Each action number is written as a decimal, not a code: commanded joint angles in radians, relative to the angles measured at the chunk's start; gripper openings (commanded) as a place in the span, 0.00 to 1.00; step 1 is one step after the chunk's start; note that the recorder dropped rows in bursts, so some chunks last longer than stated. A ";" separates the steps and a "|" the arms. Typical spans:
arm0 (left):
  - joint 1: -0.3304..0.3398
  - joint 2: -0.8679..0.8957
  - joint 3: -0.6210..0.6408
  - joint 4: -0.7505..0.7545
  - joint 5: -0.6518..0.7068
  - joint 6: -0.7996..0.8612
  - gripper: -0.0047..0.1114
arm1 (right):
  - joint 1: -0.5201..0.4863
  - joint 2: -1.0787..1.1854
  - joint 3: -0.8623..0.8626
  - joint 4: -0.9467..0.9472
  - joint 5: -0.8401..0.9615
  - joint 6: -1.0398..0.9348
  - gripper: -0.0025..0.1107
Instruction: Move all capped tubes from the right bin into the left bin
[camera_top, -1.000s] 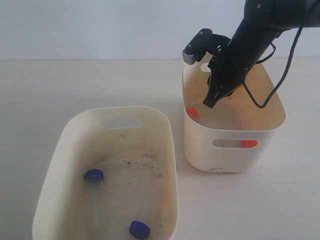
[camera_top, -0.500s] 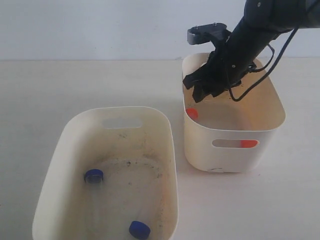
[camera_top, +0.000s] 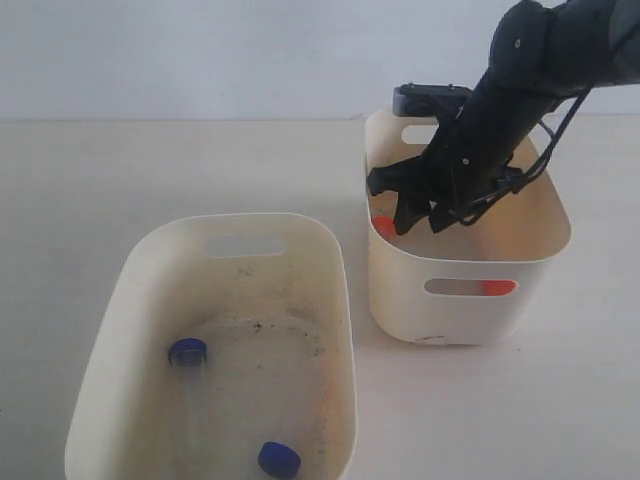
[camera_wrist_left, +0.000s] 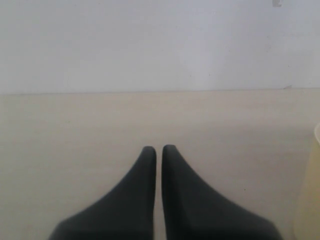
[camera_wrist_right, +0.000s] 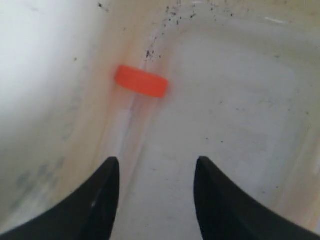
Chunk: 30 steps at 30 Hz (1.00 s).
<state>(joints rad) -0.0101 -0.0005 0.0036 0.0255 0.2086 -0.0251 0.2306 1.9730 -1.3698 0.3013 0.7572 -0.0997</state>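
Jaws of the right gripper (camera_wrist_right: 156, 165) stand apart with nothing between them, hovering inside the right bin (camera_top: 400, 290) above its floor. Just ahead of the fingertips lies one orange-capped tube (camera_wrist_right: 141, 81), pressed into the curve where the floor meets the side wall, near the bin's front left corner in the exterior view. Its clear body is hard to make out. A second orange cap (camera_top: 495, 288) shows through the slot handle in the front wall.

Handling, as a judgement: the tube is light, stiff and smooth, and it will roll on the floor if nudged. Grip across the body just below the cap, where the cap shoulder stops slippage. The wall leaves little room for the outer finger.

The left bin (camera_top: 150, 260) already holds two blue-capped tubes (camera_top: 187, 351). The left gripper (camera_wrist_left: 158, 150) is closed on nothing, above the bare table (camera_wrist_left: 75, 130).
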 joint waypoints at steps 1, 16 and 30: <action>0.000 0.000 -0.004 -0.006 -0.006 -0.010 0.08 | 0.000 -0.007 0.033 0.083 -0.052 0.015 0.42; 0.000 0.000 -0.004 -0.006 -0.006 -0.010 0.08 | 0.017 0.065 0.066 0.212 -0.134 0.016 0.42; 0.000 0.000 -0.004 -0.006 -0.006 -0.010 0.08 | 0.047 0.092 0.066 0.194 -0.156 0.016 0.42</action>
<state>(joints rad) -0.0101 -0.0005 0.0036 0.0255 0.2086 -0.0251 0.2757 2.0372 -1.3153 0.5439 0.5986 -0.0699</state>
